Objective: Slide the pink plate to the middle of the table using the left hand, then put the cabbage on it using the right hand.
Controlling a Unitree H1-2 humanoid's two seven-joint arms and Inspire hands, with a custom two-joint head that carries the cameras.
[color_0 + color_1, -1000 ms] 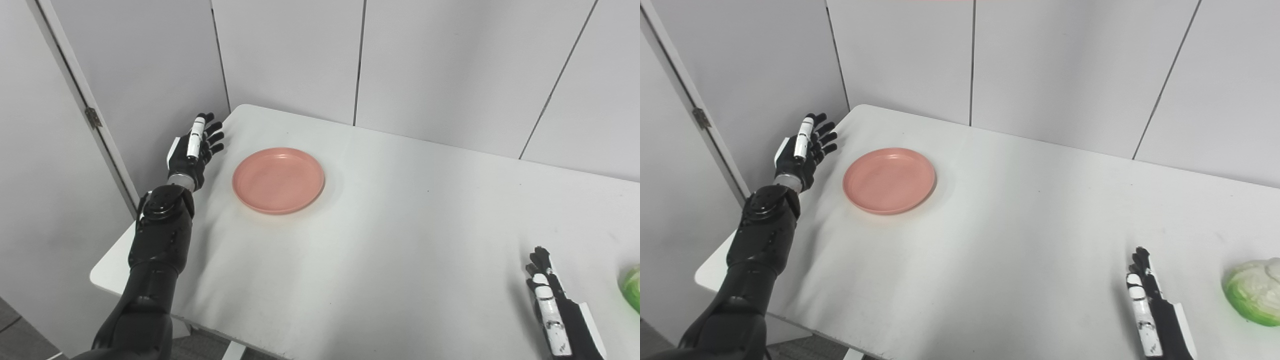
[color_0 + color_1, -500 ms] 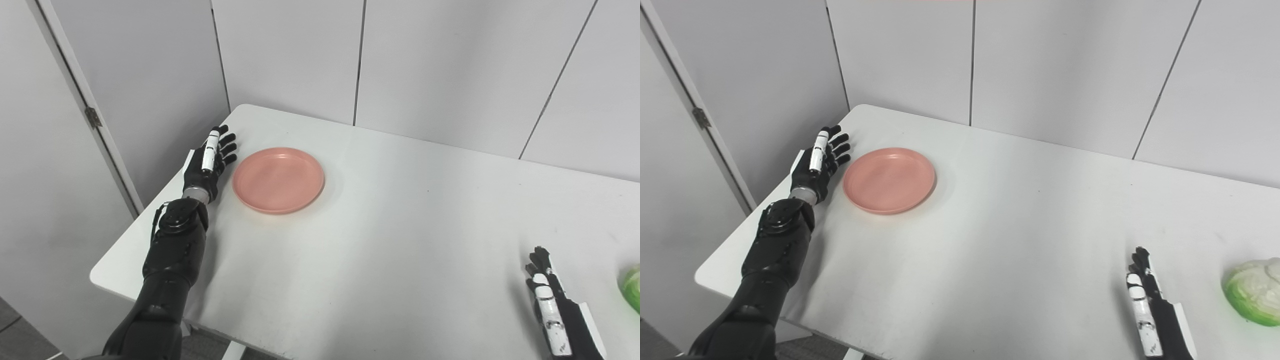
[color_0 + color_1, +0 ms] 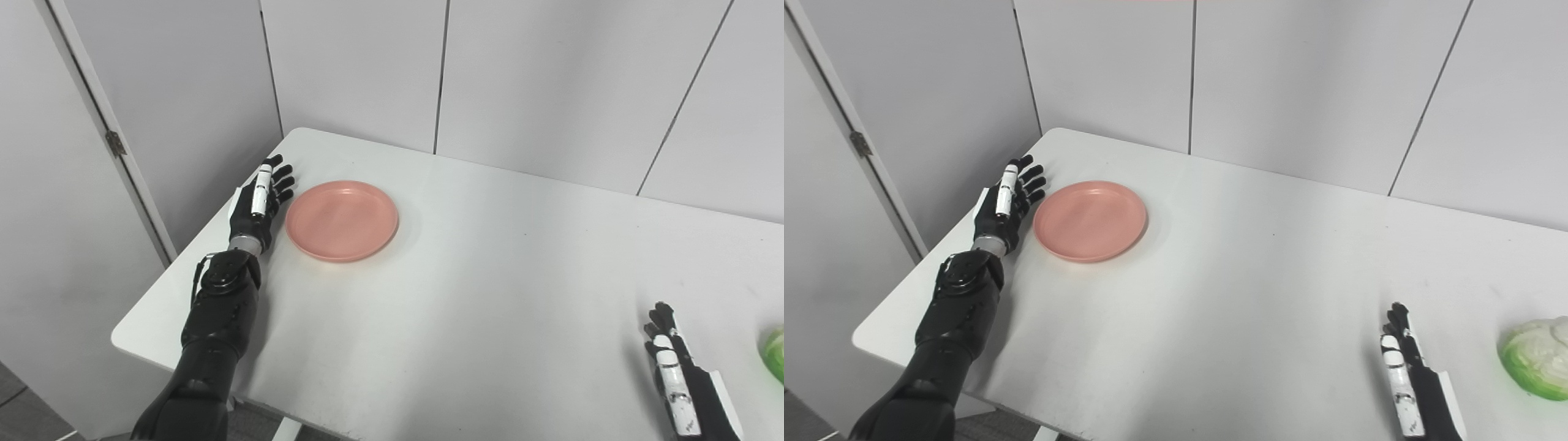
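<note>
No brand, label or writing is showing on anything in view; the only markings on me are the plain white segments along the backs of my black hands.

My left hand [image 3: 257, 205] is standing on edge over the left end of the white table [image 3: 490, 275], thumb side up, with the fingers [image 3: 283, 181] stretched out straight and fanned a little apart, holding nothing. The palm is facing the pink plate [image 3: 342, 219] and is sitting just beside the plate's left rim; I cannot tell whether it is touching the rim or stopping a hair short. My left forearm is running up from the bottom left corner, crossing the table's near left edge, with the wrist bending slightly toward the plate.

The plate is lying flat and empty on the left part of the table, well left of the middle.

My right hand [image 3: 1409, 373] is resting low at the near right of the table, also on edge, fingers extended forward and close together, gripping nothing. Part of it is running off the bottom edge of both views.

The cabbage [image 3: 1534, 358] is sitting on the table to the right of my right hand, near it but apart from it, pale on top and bright green around the base. In the left eye view it is showing only as a green sliver at the right border.
</note>
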